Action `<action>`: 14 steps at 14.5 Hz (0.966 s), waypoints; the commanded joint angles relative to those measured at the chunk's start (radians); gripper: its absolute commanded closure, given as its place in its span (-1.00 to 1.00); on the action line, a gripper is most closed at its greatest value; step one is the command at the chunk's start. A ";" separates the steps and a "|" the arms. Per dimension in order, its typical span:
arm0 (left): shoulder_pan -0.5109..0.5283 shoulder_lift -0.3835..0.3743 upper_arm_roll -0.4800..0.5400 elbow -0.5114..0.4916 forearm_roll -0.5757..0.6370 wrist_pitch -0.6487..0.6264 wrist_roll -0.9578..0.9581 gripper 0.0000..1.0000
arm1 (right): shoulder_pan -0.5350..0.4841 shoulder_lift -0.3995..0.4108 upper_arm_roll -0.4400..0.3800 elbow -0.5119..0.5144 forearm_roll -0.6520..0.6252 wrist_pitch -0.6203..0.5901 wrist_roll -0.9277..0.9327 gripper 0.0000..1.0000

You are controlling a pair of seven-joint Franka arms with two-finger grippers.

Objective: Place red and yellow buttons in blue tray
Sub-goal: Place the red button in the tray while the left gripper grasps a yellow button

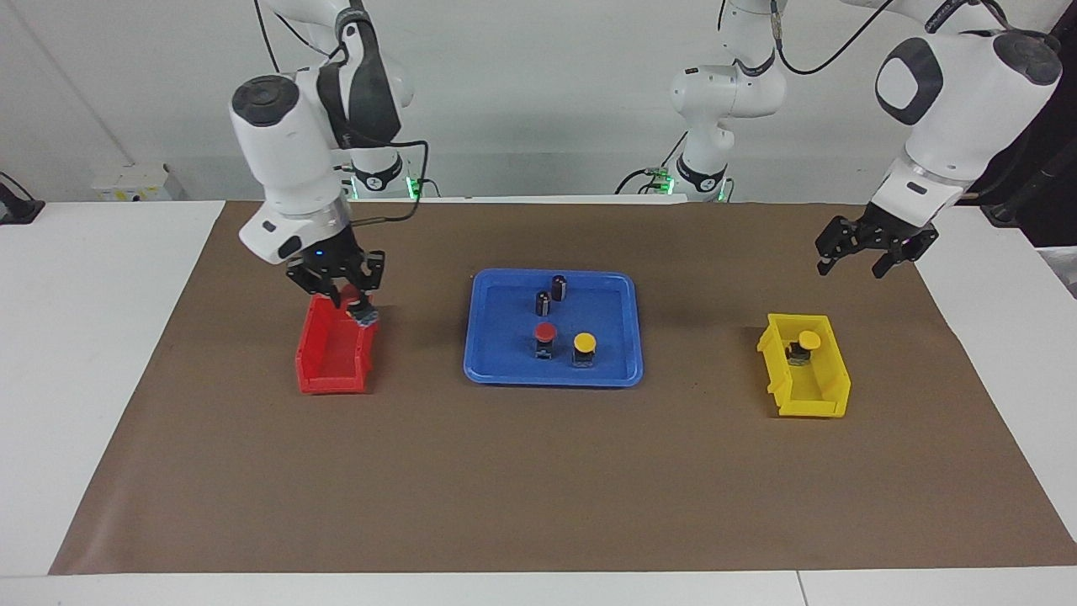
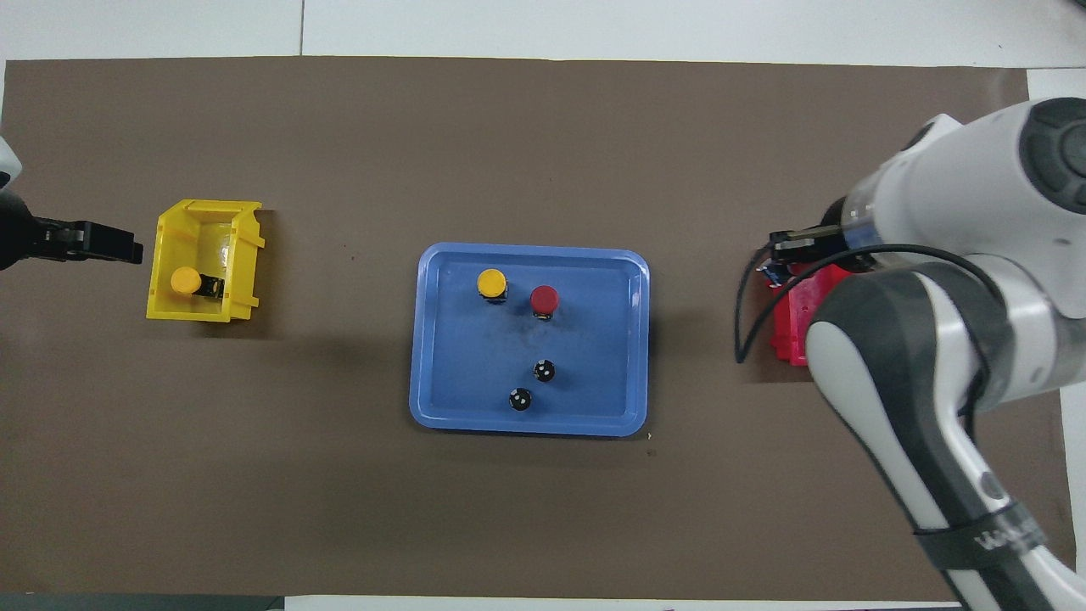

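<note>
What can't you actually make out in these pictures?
- Overhead view: the right arm covers most of the red bin, so its inside is hidden.
- Overhead view: the picture's edge cuts off the left arm; only the left gripper shows.
- Facing view: the right gripper jaws partly hide the red button.

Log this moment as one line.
right gripper: shut on red button, over red bin | left gripper: empty | blue tray: two buttons
</note>
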 commanded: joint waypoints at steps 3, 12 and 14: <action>0.041 0.036 -0.014 -0.172 0.019 0.257 -0.011 -0.33 | 0.189 0.132 0.000 -0.001 0.005 0.169 0.310 0.37; 0.039 0.090 -0.014 -0.313 0.019 0.446 -0.016 -0.33 | 0.231 0.200 0.000 -0.103 -0.041 0.311 0.359 0.28; 0.038 0.090 -0.016 -0.334 0.019 0.470 -0.020 -0.33 | 0.231 0.203 0.000 -0.103 -0.041 0.314 0.359 0.12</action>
